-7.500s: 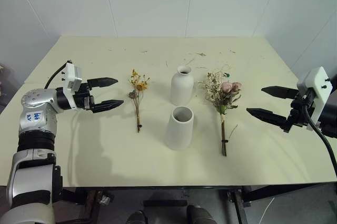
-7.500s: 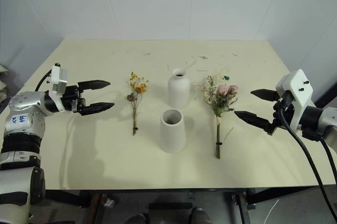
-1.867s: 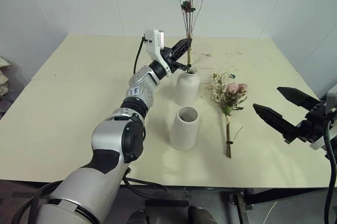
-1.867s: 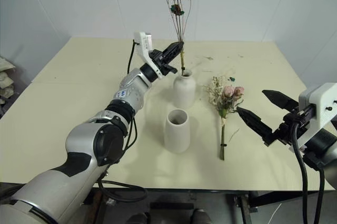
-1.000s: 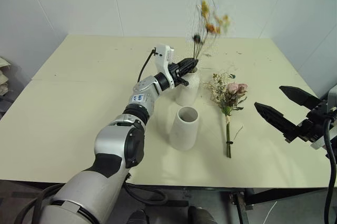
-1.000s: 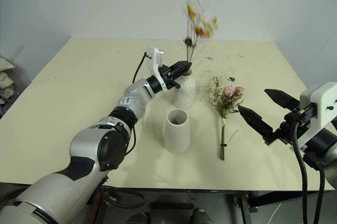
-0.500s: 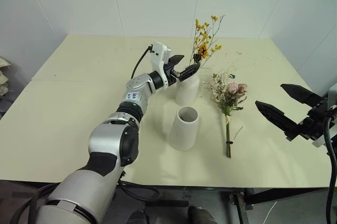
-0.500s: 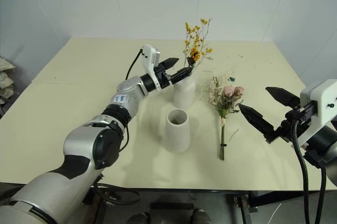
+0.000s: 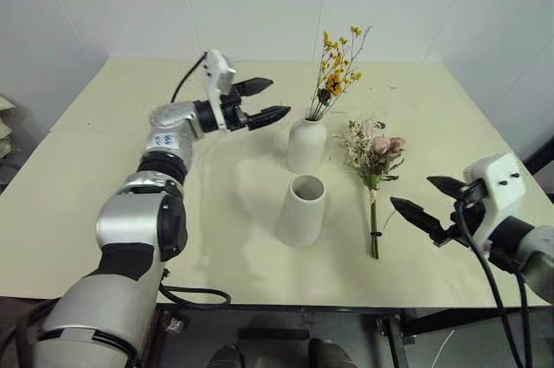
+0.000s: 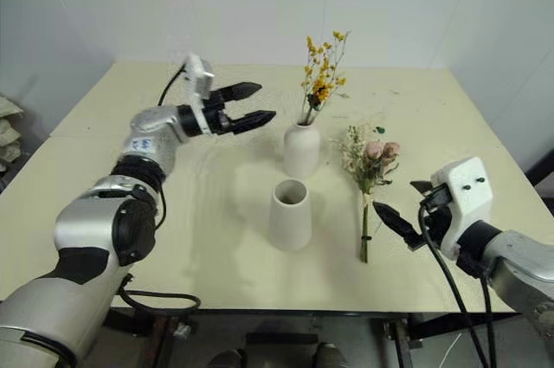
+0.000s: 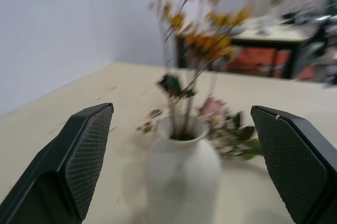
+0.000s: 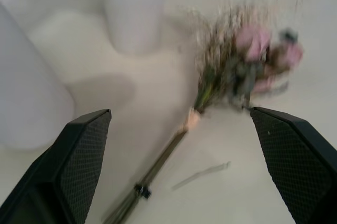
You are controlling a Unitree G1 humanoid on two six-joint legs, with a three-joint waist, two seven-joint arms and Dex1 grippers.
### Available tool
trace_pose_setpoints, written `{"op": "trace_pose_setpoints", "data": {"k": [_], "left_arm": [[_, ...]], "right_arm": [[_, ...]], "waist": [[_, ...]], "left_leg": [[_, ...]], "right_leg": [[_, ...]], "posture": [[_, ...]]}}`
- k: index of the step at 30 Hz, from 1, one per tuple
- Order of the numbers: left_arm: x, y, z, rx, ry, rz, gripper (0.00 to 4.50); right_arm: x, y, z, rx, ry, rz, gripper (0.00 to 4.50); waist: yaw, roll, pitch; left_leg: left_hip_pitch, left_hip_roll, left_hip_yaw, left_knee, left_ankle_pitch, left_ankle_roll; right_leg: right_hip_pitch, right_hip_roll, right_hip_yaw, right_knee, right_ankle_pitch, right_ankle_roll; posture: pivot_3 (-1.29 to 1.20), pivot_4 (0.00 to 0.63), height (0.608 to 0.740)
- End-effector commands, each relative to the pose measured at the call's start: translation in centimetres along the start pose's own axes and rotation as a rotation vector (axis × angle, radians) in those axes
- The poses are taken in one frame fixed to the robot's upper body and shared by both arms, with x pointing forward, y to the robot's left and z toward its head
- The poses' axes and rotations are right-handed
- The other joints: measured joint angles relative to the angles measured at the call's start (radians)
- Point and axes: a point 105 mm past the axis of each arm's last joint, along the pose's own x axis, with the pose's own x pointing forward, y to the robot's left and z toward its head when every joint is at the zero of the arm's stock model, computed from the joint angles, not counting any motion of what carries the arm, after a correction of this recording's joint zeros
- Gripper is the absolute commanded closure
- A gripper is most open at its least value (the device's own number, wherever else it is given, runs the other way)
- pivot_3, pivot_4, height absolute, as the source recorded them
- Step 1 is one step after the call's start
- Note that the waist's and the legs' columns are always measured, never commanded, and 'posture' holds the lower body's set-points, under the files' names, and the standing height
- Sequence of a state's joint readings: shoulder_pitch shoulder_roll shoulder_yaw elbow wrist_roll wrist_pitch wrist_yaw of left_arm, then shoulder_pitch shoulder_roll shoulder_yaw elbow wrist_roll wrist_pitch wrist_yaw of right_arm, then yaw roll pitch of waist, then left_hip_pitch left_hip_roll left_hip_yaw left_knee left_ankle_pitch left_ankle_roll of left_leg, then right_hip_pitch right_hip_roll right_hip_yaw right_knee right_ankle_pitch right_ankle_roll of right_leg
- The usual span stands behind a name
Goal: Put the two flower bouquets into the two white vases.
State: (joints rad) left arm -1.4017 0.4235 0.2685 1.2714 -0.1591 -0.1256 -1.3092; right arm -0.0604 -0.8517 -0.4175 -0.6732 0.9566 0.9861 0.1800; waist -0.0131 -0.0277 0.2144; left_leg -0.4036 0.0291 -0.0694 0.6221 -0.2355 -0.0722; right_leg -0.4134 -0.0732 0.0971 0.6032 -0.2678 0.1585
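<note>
The thin yellow-orange sprig (image 9: pixel 336 61) stands in the bottle-shaped white vase (image 9: pixel 306 145), leaning slightly right. My left gripper (image 9: pixel 279 97) hovers open to the left of that vase, with nothing between its fingers. In the left wrist view the bottle-shaped vase (image 11: pixel 181 174) and the sprig (image 11: pixel 195 39) sit between the spread fingers, some way off. The wide-mouthed white vase (image 9: pixel 301 210) stands nearer me with nothing showing in it. The pink rose bouquet (image 9: pixel 374 153) lies flat on the table to the right of the vases. My right gripper (image 9: pixel 412 191) is open, low, just right of its stem (image 12: pixel 158 171).
The cream table (image 9: pixel 130 212) has white walls behind and to the sides. Small bits of dried plant litter lie at its back (image 9: pixel 381 84). The near edge runs nearer me than the right gripper.
The left gripper opened, released the sprig into the bottle-shaped vase and drew back to the left. The right gripper sank lower and came closer to the rose stem.
</note>
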Motion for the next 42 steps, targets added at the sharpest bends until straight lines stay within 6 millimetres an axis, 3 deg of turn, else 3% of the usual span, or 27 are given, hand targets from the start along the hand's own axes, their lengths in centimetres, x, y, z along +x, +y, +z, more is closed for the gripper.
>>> {"op": "trace_pose_setpoints", "data": {"k": [1,4,8,14,22,28,34,37,42], "left_arm": [[-2.8,-0.9,1.2,0.005,-0.008,-0.115,0.03],[-3.9,-1.2,0.8,0.005,0.033,-0.142,0.03],[-6.8,-2.0,0.7,-0.075,0.064,-0.186,0.03],[-9.7,-3.8,0.5,-0.105,0.080,-0.215,0.03],[-13.7,-6.0,0.9,-0.142,0.071,-0.196,0.03],[-15.1,-8.0,1.5,-0.138,0.056,-0.201,0.03],[-15.1,-9.2,1.5,-0.148,0.022,-0.177,0.03],[-14.9,-10.0,1.6,-0.160,0.011,-0.180,0.00],[-15.0,-10.5,1.7,-0.166,0.009,-0.174,0.00]], "right_arm": [[0.9,-0.8,-1.1,0.042,0.077,-0.067,0.00],[1.6,-1.5,-1.3,0.064,0.108,-0.104,0.00],[4.8,-2.5,-0.5,0.106,0.152,-0.155,0.00],[6.9,-2.3,0.9,0.138,0.181,-0.115,0.00],[9.1,-1.6,0.6,0.141,0.268,-0.069,0.00],[10.2,-1.1,0.2,0.117,0.304,-0.042,0.00],[11.1,-0.5,-0.1,0.083,0.330,-0.020,0.00],[11.7,-0.6,0.0,0.059,0.319,-0.040,0.61],[12.3,-0.5,-0.3,0.066,0.307,-0.059,2.28]], "waist": [[-0.001,0.000,0.000],[-0.002,0.000,0.000],[-0.014,0.000,0.000],[-0.024,0.000,0.000],[-0.024,0.000,0.000],[-0.024,0.000,0.000],[-0.025,0.000,0.000],[-0.026,0.000,0.000],[-0.032,0.000,0.000]], "left_leg": [[0.000,0.000,0.000,0.000,0.000,0.000],[0.000,0.000,0.000,0.000,0.000,0.000],[0.001,0.000,0.000,0.003,0.001,0.001],[0.001,0.001,-0.001,-0.001,0.001,0.001],[-0.001,0.002,-0.001,-0.002,0.001,0.002],[-0.001,0.002,0.000,-0.002,0.001,0.002],[-0.001,0.002,0.000,-0.002,0.001,0.002],[-0.001,0.002,0.000,-0.002,0.001,0.002],[-0.001,0.002,0.000,-0.002,0.001,0.002]], "right_leg": [[0.000,0.000,0.000,0.001,0.000,0.000],[0.000,0.000,0.000,0.002,-0.001,-0.001],[0.000,0.000,0.000,0.004,0.000,-0.001],[-0.004,0.000,0.000,0.010,-0.001,-0.003],[-0.006,0.000,0.000,0.012,-0.002,-0.004],[-0.006,0.000,0.000,0.009,-0.002,-0.004],[-0.006,0.000,0.000,0.009,-0.002,-0.004],[-0.006,0.000,0.000,0.009,-0.003,-0.004],[-0.007,0.001,0.000,0.009,-0.003,-0.005]], "posture": [[0.00,0.150,0.740],[0.00,0.150,0.740],[0.00,0.150,0.740],[0.00,0.150,0.740],[0.00,0.150,0.740],[0.00,0.150,0.740],[0.00,0.150,0.740],[0.00,0.150,0.740],[0.00,0.150,0.740]]}}
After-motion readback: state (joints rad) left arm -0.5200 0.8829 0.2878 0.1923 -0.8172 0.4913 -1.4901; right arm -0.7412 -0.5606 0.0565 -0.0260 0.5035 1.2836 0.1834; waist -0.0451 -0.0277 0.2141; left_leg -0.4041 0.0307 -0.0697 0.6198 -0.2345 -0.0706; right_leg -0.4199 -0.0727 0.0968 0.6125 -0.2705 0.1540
